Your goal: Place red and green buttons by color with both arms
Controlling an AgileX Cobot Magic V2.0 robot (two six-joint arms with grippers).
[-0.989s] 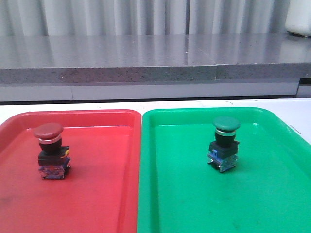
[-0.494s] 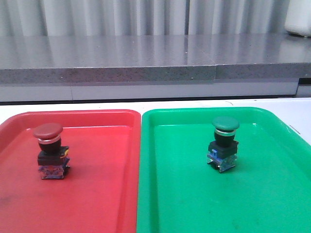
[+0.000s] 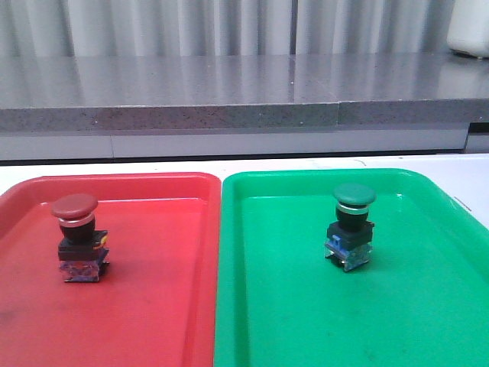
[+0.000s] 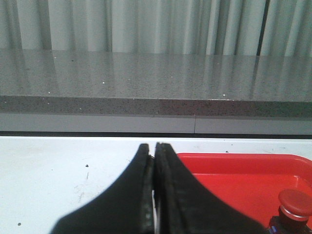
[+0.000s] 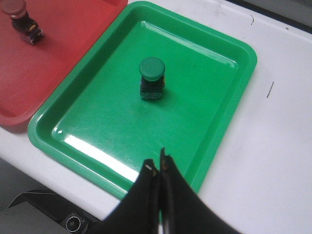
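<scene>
The red button (image 3: 78, 237) stands upright in the red tray (image 3: 153, 306). Upright in the green tray (image 3: 306, 321) is the green button (image 3: 352, 225). Neither arm shows in the front view. In the left wrist view my left gripper (image 4: 154, 146) is shut and empty over the white table, left of the red tray (image 4: 234, 175), with the red button (image 4: 295, 204) at the frame's corner. The right wrist view has my right gripper (image 5: 157, 165) shut and empty, high above the green tray's (image 5: 219, 126) near rim, well apart from the green button (image 5: 152, 78). The red button (image 5: 19, 14) shows there too.
A grey stone ledge (image 3: 244, 99) runs behind the white table (image 3: 458, 172), with curtains beyond. A white container (image 3: 470, 30) stands on the ledge at the back right. Dark equipment (image 5: 53, 214) sits below the table's front edge.
</scene>
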